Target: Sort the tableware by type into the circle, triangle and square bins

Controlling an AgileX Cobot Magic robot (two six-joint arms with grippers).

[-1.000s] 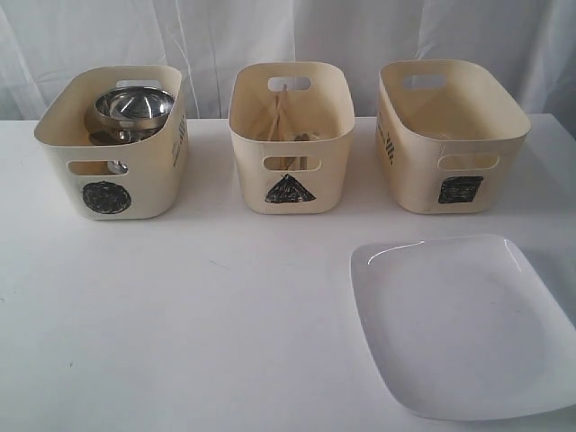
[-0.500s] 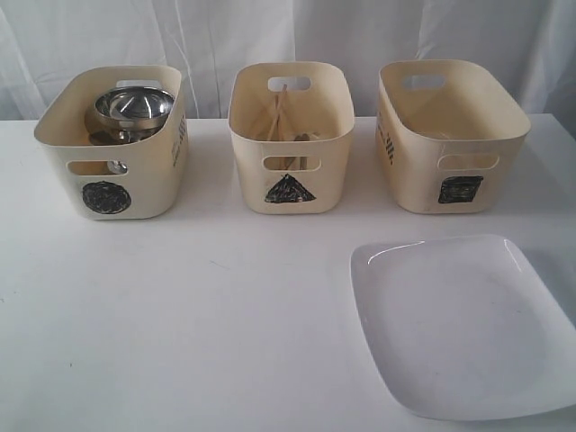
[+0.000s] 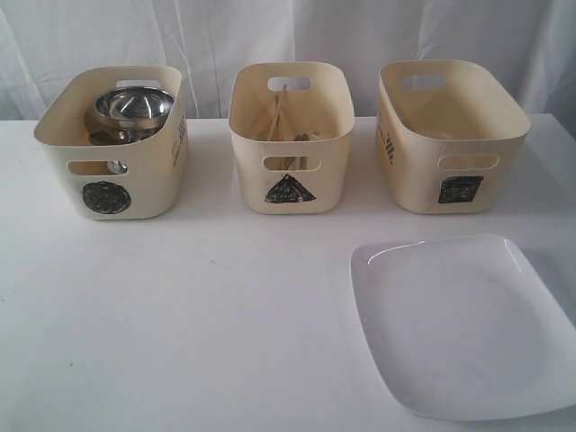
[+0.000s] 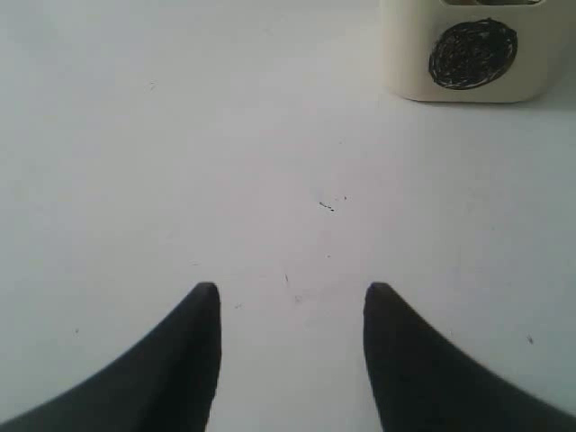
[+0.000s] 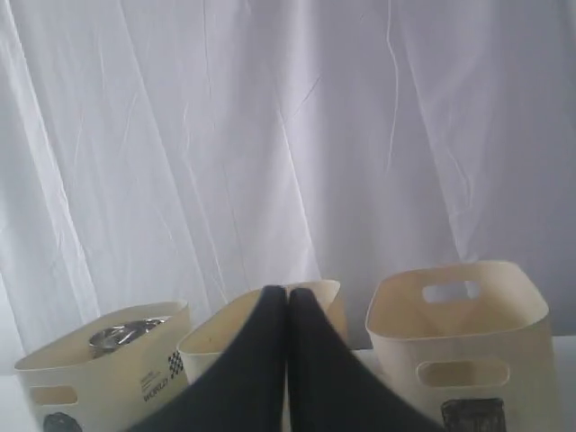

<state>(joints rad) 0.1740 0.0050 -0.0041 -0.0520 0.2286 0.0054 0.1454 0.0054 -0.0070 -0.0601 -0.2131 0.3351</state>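
Three cream bins stand in a row at the back of the white table. The circle bin (image 3: 112, 144) on the left holds a steel bowl (image 3: 135, 106) on top of other steel pieces. Wooden chopsticks (image 3: 281, 112) lean inside the triangle bin (image 3: 290, 139) in the middle. The square bin (image 3: 453, 135) stands on the right. A large white square plate (image 3: 463, 322) lies flat at the front right. Neither gripper shows in the exterior view. My left gripper (image 4: 290, 290) hangs open over bare table, short of the circle bin (image 4: 472, 54). My right gripper (image 5: 288, 292) is shut and empty, facing the bins.
A white curtain (image 3: 288, 36) hangs behind the bins. The table's back edge runs just behind them, and the plate reaches close to the front edge.
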